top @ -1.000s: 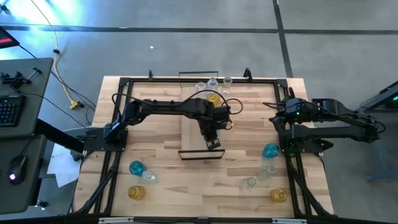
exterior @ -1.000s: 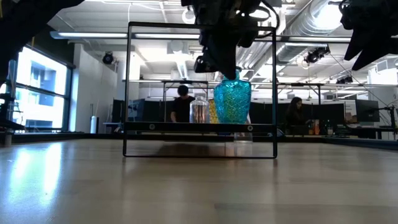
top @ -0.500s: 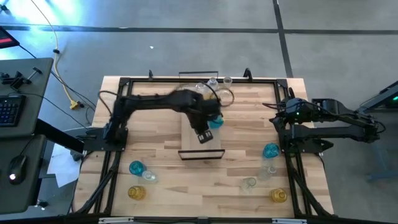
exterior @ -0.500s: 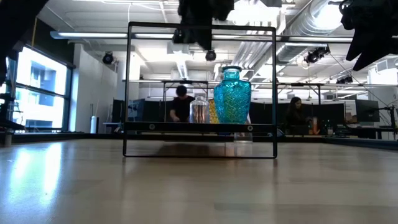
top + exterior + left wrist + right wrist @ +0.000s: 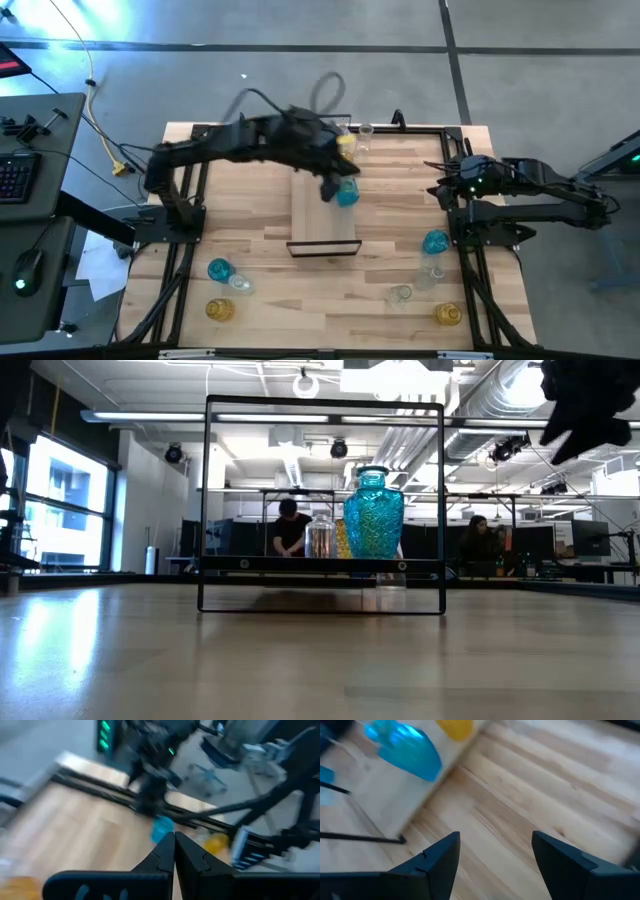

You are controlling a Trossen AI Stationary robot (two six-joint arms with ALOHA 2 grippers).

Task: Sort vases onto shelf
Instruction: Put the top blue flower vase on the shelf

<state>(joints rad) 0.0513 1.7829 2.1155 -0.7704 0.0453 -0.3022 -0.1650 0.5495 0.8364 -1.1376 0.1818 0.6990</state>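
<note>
I see my left gripper pinched closed and empty above the shelf mid-frame, beside the teal vase, while my right gripper waits with fingers spread at the right edge.

1. Bright, even light falls from the ceiling lamps above me.
2. My left arm smears with motion blur from overhead.
3. Past my closed left gripper, everything streaks.
4. Beyond my open right gripper, the teal-blue glass vase blurs.
5. Window glare sheens the wooden tabletop.
</note>
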